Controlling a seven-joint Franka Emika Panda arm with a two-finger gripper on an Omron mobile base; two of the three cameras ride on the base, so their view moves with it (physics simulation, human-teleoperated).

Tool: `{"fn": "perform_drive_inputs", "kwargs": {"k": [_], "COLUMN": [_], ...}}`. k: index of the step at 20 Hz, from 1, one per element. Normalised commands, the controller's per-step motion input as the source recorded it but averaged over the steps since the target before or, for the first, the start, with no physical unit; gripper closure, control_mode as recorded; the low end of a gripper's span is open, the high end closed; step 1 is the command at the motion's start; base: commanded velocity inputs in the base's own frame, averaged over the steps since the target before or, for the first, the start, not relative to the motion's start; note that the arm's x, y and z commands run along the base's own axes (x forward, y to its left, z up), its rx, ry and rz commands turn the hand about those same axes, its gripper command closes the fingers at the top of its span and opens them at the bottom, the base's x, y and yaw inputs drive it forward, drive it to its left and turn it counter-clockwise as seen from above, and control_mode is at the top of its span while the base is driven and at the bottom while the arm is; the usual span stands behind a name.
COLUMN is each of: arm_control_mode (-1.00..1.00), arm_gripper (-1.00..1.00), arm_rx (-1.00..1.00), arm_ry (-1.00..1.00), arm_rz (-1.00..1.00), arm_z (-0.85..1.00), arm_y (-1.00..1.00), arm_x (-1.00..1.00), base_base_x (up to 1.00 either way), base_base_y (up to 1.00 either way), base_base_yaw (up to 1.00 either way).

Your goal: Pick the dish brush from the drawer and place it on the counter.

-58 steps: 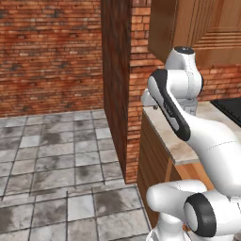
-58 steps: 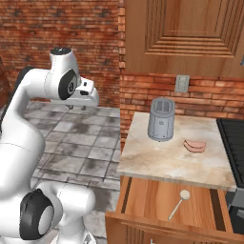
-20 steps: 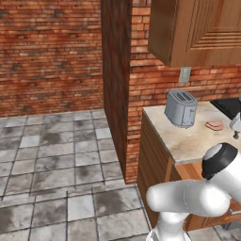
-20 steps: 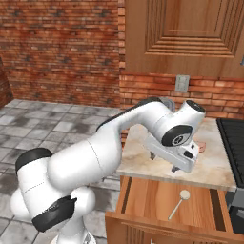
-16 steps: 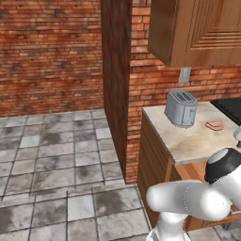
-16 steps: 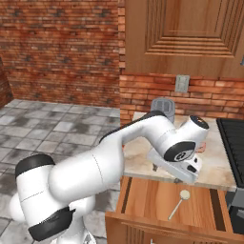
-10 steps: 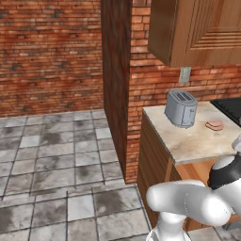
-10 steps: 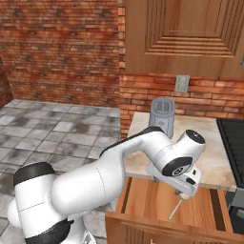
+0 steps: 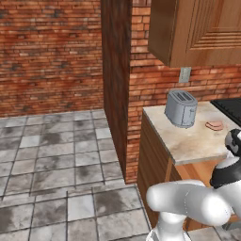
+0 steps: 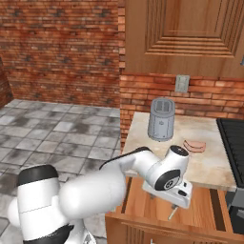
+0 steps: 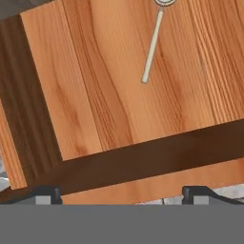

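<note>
**Hand over the open drawer, brush not yet held**

The gripper (image 10: 177,204) hangs just above the open drawer (image 10: 209,213), jaws spread as wide as they go and holding nothing; in the hand view its two dark tips (image 11: 45,193) sit far apart at the bottom, over the drawer's dark front edge; the brush (image 11: 153,45) lies flat on the drawer floor, pale thin handle pointing toward the hand, head at the top edge of that view (cut off there); it lies well apart from the tips, so the hand looks off line; the likely fault is a descent that lands on the front panel or the bare floor rather than astride the handle; a thin handle lying flat may also slip from the close; the counter (image 10: 214,164) behind carries a toaster (image 10: 160,119) and a pink thing (image 10: 194,145), with bare slab between for the set-down.
</note>
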Motion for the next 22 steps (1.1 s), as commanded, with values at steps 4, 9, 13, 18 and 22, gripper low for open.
{"fn": "perform_drive_inputs", "kwargs": {"k": [4, 9, 13, 18, 22], "arm_control_mode": [-1.0, -1.0, -1.0, -1.0, -1.0], "arm_gripper": [-1.0, -1.0, -1.0, -1.0, -1.0], "arm_rx": [0.0, 0.0, 0.0, 0.0, 0.01], "arm_ry": [0.07, 0.05, 0.07, 0.1, 0.11], "arm_rz": [0.03, 0.05, 0.08, 0.1, 0.12], "arm_z": [-0.64, -0.44, -0.32, -0.35, -0.32], "arm_y": [-0.05, -0.06, -0.06, -0.19, -0.26], "arm_x": [0.0, 0.0, 0.0, -0.48, -1.0], "base_base_x": [0.0, 0.0, 0.0, 0.0, 0.0], "base_base_y": [0.0, 0.0, 0.0, 0.0, 0.0], "base_base_yaw": [0.0, 0.0, 0.0, 0.0, 0.0]}}
